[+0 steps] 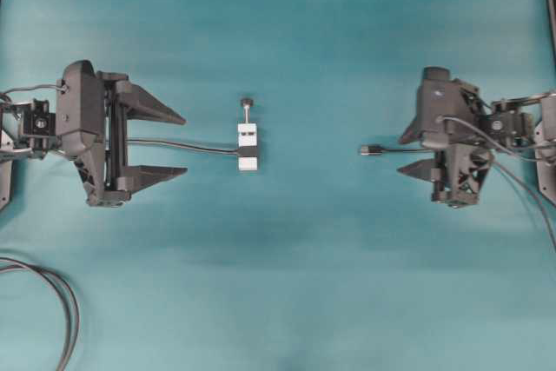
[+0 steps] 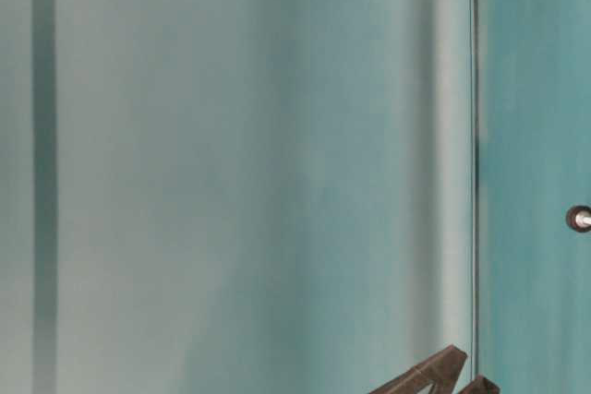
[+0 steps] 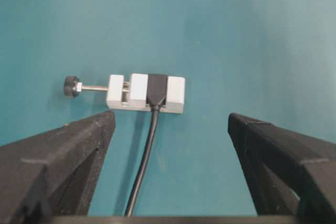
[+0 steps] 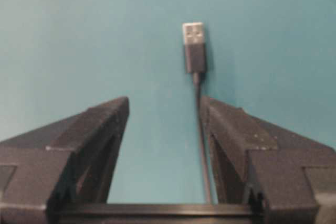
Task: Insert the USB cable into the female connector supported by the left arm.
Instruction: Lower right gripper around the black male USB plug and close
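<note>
The counter [image 1: 287,32] is covered in plain teal and carries everything seen.

The left arm [image 1: 82,132] lies low over the counter with its left gripper [image 1: 174,143] spread wide, nothing between the two wedge fingers [image 3: 63,156]. A thin dark cable runs out from between those fingers, straight ahead of the gripper, to the female connector [image 1: 248,147]. That connector sits in a small white block just ahead of the fingertips, apart from them, flat on the counter. Its black-knobbed screw [image 3: 72,86] sticks out sideways from the block, to the left in the left wrist view.

The right gripper [image 1: 415,155] has its jaws parted and holds nothing. The USB cable [image 1: 400,150] lies on the counter, its thin cord passing between the fingers close against the right-hand finger in the right wrist view; whether it touches that finger cannot be told. The plug [image 4: 193,48] with its metal tip lies just ahead of the fingertips, pointing away from the gripper toward the white block, well apart from it.

A loop of thicker dark cable [image 1: 61,301] lies behind and to one side of the left gripper.
</note>
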Robot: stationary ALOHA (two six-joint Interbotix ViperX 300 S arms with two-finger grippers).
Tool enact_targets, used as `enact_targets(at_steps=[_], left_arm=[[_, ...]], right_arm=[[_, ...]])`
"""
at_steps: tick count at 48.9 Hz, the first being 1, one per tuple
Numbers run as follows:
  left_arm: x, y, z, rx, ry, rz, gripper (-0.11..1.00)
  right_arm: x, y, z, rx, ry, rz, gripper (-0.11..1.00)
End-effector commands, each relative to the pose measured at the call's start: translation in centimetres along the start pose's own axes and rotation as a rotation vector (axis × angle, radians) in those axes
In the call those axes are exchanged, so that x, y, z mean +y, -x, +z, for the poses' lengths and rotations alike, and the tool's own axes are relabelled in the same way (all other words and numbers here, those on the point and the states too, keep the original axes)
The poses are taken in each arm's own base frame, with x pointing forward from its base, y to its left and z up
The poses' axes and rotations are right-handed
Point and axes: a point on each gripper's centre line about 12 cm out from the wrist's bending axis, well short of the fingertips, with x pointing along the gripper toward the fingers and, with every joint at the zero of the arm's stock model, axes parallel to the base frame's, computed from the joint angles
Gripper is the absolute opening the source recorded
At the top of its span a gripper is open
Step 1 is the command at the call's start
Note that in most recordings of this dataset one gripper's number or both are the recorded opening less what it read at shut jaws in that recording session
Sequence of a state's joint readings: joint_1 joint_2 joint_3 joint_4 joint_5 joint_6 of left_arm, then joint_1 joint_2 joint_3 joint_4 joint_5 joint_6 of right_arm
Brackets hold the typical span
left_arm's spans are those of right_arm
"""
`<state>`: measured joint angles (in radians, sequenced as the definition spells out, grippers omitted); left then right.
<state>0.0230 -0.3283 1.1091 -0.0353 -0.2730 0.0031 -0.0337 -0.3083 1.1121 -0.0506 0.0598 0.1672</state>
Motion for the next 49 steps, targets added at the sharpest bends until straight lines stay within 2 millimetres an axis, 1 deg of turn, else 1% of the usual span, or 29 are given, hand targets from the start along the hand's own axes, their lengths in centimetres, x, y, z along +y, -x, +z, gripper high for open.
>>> enact_targets(at_steps=[1, 9, 15, 28, 49], left_arm=[[0.1, 0.0, 0.4, -0.02, -0.007, 0.003, 0.96], [0.1, 0.1, 0.4, -0.018, -0.01, 0.003, 0.96], [0.1, 0.1, 0.3, -0.015, -0.01, 0.003, 0.96], [0.1, 0.1, 0.3, -0.012, -0.01, 0.003, 0.96], [0.1, 0.1, 0.0, -0.003, -0.008, 0.004, 0.96]], right_arm=[[-0.2, -0.3, 1.7, -0.038, 0.008, -0.006, 0.59], [-0.8, -1.3, 1.9, -0.013, 0.014, -0.025, 0.58], [-0.9, -1.9, 1.7, 0.011, 0.024, -0.027, 0.58], [-0.9, -2.5, 1.5, 0.031, 0.025, -0.03, 0.58], [-1.1, -5.0, 1.6, 0.089, 0.031, -0.036, 0.58]])
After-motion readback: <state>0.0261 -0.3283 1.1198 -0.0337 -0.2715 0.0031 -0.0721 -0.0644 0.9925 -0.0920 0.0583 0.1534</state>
